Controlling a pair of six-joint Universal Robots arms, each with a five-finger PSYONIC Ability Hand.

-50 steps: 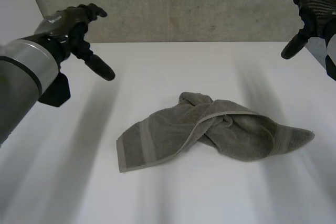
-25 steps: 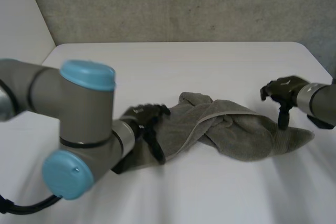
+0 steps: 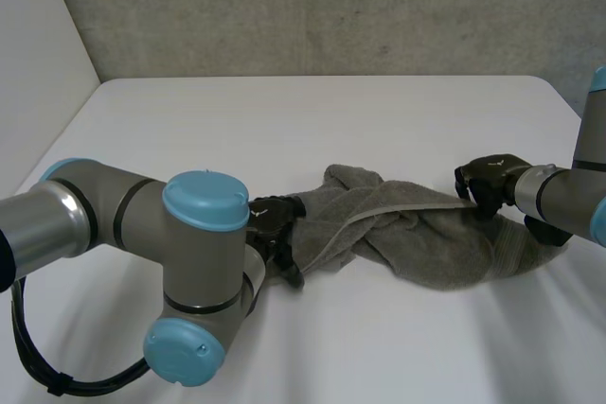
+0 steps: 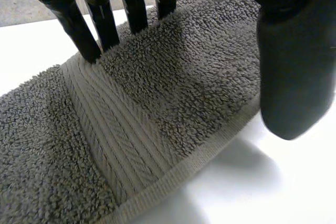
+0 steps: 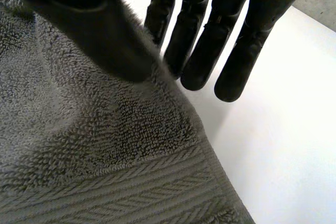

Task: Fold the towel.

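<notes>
A grey towel [image 3: 407, 234] lies crumpled and twisted in the middle of the white table [image 3: 331, 120]. My left hand [image 3: 275, 224] is on its left end. In the left wrist view the straight fingers [image 4: 100, 24] press on the pile beside the woven band [image 4: 121, 145], while the thumb [image 4: 294, 66] hangs over the table just off the hem. My right hand [image 3: 488, 182] is at the towel's right end. There the thumb [image 5: 89, 30] lies on the towel [image 5: 79, 129] and the fingers [image 5: 236, 51] stand just past its edge, pinching that edge.
My left arm [image 3: 189, 281] bends low over the table's front left, close to the towel. The right forearm [image 3: 568, 196] lies along the right side. A grey wall [image 3: 331, 7] runs behind the table's far edge.
Both hands have come down from high at the back to the towel, the left onto its left end, the right onto its right end. The right hand's fingers have closed towards the thumb.
</notes>
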